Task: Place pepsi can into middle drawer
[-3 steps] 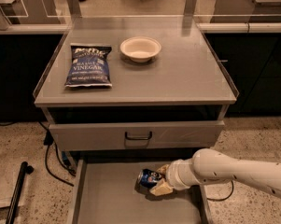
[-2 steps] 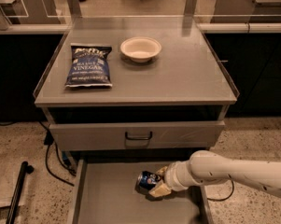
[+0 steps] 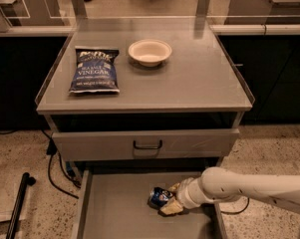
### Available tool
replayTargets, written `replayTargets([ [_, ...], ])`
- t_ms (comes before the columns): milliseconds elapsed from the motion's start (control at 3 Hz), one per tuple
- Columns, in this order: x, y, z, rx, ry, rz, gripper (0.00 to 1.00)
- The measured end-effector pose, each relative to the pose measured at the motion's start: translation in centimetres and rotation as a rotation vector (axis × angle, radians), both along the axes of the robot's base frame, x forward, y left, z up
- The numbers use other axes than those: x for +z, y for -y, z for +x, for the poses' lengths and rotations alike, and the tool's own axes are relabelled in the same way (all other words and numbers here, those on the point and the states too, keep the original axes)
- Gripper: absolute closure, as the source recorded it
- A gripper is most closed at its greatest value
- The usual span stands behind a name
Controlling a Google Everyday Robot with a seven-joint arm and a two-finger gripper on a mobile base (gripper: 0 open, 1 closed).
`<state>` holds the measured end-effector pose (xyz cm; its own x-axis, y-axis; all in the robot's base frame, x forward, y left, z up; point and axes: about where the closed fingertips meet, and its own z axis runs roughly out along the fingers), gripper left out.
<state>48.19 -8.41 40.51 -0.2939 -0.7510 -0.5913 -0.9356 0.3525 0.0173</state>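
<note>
One pepsi can (image 3: 160, 196), clamped in my claw (image 3: 169, 200), inside the middle drawer (image 3: 114, 214), about midway between its side walls. Step: placing. Next, I judge: settle, release, withdraw.

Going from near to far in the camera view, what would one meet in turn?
The pepsi can, gripped by the end effector inside the middle drawer → drawer front with loop handle → vinegar chip bag → white bowl.

chip bag (image 3: 94, 69): "VINEGAR" | pepsi can (image 3: 159, 196): no legible text | jaws: clamped on it, in middle drawer (image 3: 119, 210)
</note>
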Motion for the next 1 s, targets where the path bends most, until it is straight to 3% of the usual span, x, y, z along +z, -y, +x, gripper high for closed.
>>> replayTargets([
  [667, -3.2, 0.8, 0.0, -0.043, -0.011, 0.004, 1.00],
  [1000, -3.2, 0.8, 0.0, -0.043, -0.011, 0.004, 0.80],
])
